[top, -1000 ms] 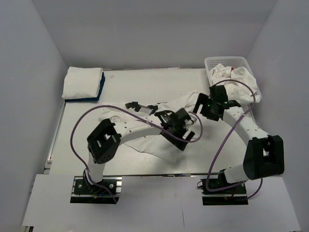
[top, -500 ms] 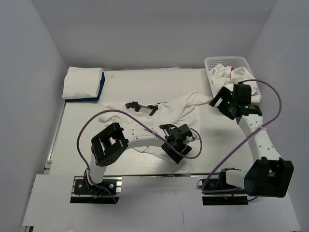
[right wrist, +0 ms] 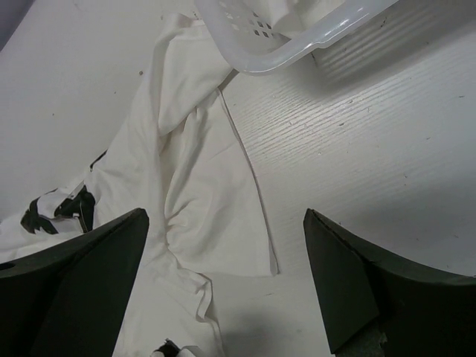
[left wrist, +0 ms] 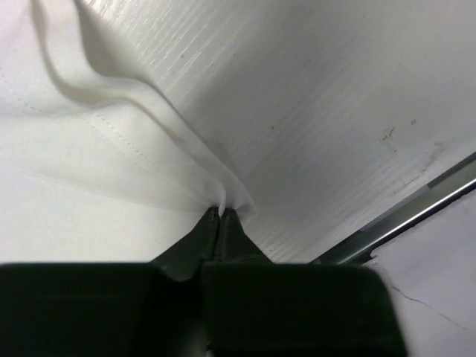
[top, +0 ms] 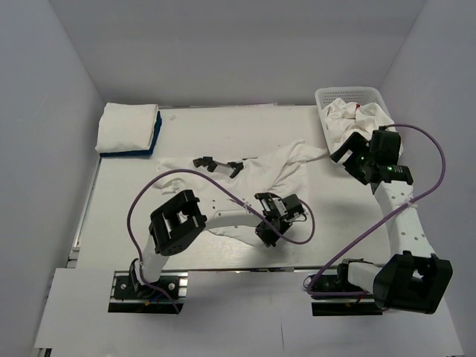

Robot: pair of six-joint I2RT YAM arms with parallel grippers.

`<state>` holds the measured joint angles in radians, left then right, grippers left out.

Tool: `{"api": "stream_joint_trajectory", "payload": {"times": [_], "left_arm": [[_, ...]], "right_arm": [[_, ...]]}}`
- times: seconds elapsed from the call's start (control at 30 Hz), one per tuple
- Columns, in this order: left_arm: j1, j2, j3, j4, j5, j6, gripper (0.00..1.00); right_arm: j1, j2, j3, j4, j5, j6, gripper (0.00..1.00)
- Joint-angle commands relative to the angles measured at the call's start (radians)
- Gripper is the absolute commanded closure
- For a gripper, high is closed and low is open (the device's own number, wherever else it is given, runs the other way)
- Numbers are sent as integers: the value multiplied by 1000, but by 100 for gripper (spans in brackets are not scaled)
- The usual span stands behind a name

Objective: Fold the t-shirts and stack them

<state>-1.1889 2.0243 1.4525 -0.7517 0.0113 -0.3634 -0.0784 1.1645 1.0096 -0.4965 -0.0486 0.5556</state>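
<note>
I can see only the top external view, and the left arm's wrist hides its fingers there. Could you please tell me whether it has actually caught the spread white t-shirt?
Observer: Yes. In the left wrist view the left gripper is pinched shut on a raised fold at the edge of the white cloth t-shirt with dark print.
Operator: Thank you. Is the right one carrying anything?
Observer: No. The right gripper is open and empty, above that shirt's edge, near the white plastic mesh basket.
</note>
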Motion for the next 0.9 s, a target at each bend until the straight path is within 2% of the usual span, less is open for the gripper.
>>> {"api": "stream_joint_trajectory", "payload": {"times": [0.0,0.07,0.17,0.27,0.37,0.43,0.53,0.57,0.63,0.8,0.83,0.87], "left_arm": [[-35,37,80,-80,-80,-25,100],[-35,37,101,-103,-112,-46,100],[-35,-7,83,-103,-169,-91,100],[4,-59,95,-159,-294,-141,100],[40,-122,132,-159,-416,-151,100],[72,-148,186,-143,-444,-126,100],[150,-180,259,-109,-530,-69,100],[196,-180,278,-109,-600,-56,100],[251,-180,344,-97,-643,-55,100],[463,-139,420,34,-602,92,100],[489,-86,462,34,-590,106,100],[512,-52,564,17,-590,118,100]], "right_arm": [[-17,-28,17,15,-23,15,10],[-23,-28,12,19,-31,9,10],[-21,-35,-17,62,-140,-48,12],[-12,-49,-72,110,-209,-75,14],[-4,-68,-108,128,-217,-103,17],[8,-68,-112,128,-218,-124,18],[38,-52,-100,118,-252,-151,18],[45,-45,-95,121,-260,-160,10],[60,-26,-95,127,-280,-177,10],[150,14,-100,144,-281,-194,10],[167,44,-94,144,-278,-195,10],[175,60,-86,141,-274,-198,10]]}}
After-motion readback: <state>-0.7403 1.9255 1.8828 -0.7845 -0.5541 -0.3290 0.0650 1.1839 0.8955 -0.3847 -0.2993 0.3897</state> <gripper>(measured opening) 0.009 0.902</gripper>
